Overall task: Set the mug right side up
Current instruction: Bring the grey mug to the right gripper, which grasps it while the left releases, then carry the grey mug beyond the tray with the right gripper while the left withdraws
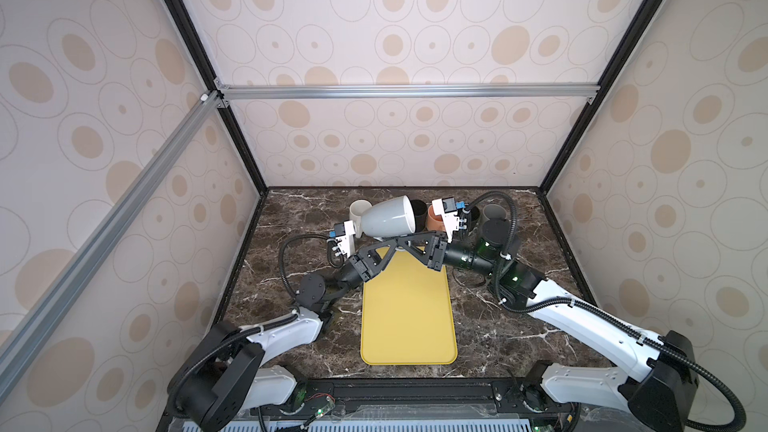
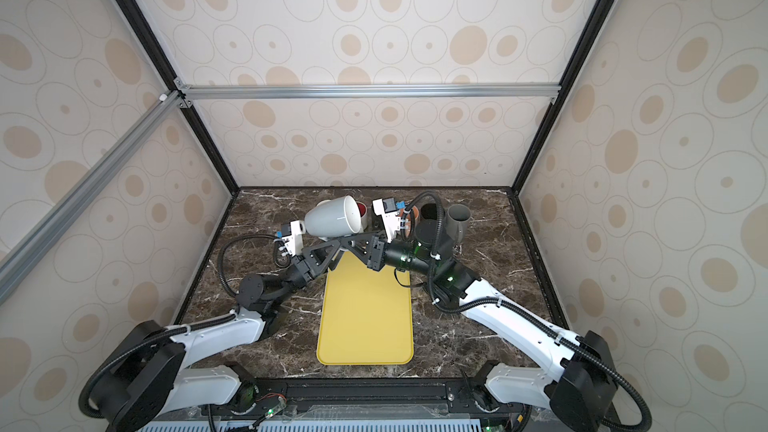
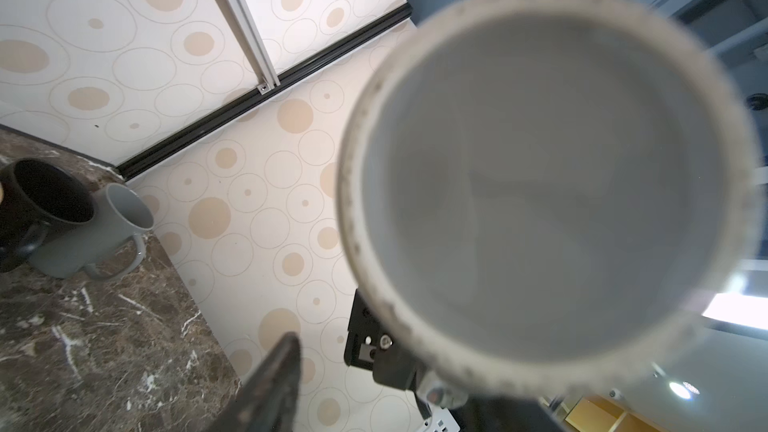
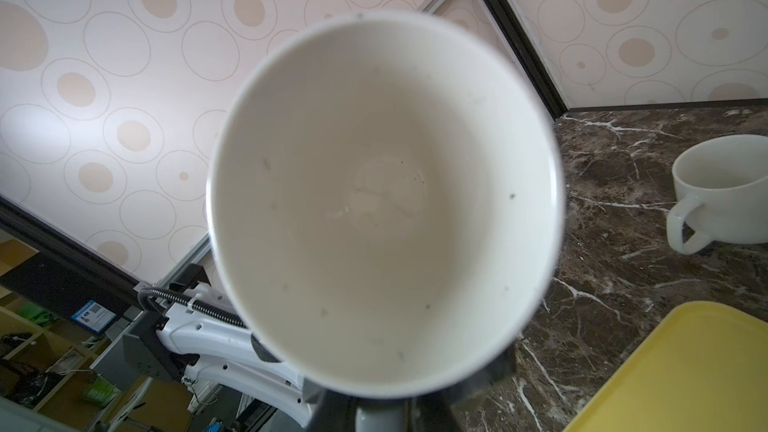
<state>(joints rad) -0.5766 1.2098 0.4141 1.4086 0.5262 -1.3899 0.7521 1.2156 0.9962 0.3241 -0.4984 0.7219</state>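
Above the tray [image 1: 407, 317], the mug [image 1: 388, 218] hangs sideways, mouth toward the right gripper [image 4: 380, 413] pinching its handle [image 4: 379, 419], base facing the spread left gripper [image 1: 390, 245].

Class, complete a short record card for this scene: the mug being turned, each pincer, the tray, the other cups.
Mug: white mug, lifted, lying sideways, not yet upright
Right arm: right pincer shut on the mug's handle
Left arm: left pincer open, visible finger clear of the mug's base
Tray: yellow tray flat on the marble table
Other cups: including cream mug, black mug, orange mug, grey mug, upright at the back
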